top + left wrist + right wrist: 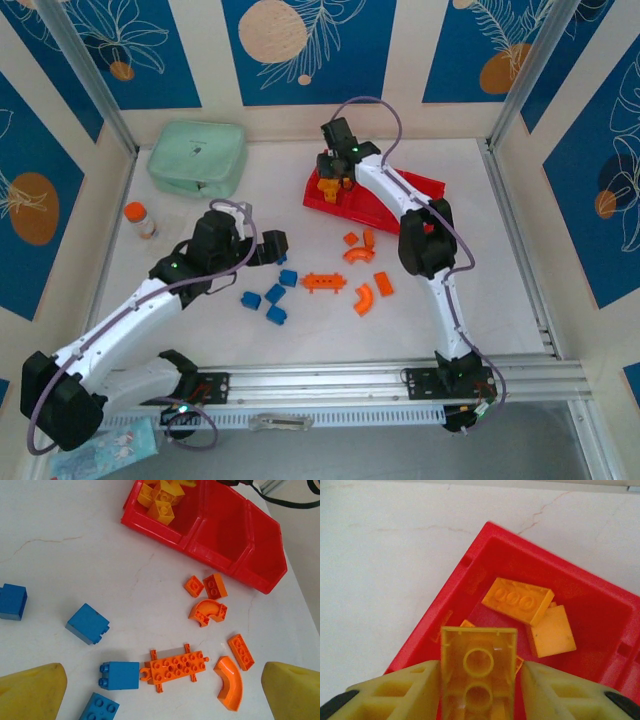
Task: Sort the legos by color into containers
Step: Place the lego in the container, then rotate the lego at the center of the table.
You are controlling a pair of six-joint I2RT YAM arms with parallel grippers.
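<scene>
The yellow-orange plastic brick [478, 665] sits pinched in your right gripper [479, 685], squeezed from both sides, with its hollow underside toward the wrist camera. It hangs over an end compartment of the long bright red plastic tray [447, 595], where more yellow-orange bricks [520, 600] lie loose on the floor. From above, you can see that this compartment is the tray's left end, and that the tray sits at the far middle of the white table [330, 335]. Nearer to you, six red-orange pieces [175, 667] lie scattered just short of the tray: a flat studded plate, two curved arches and three small blocks. Left of them lie several blue bricks [88, 624], one just beside the plate's end. Your left gripper [162, 677] hovers above these with its jaws spread wide, holding nothing. At the far left of the table stand a mint-green soft zip case [198, 158] and a small orange-capped bottle [140, 220].
</scene>
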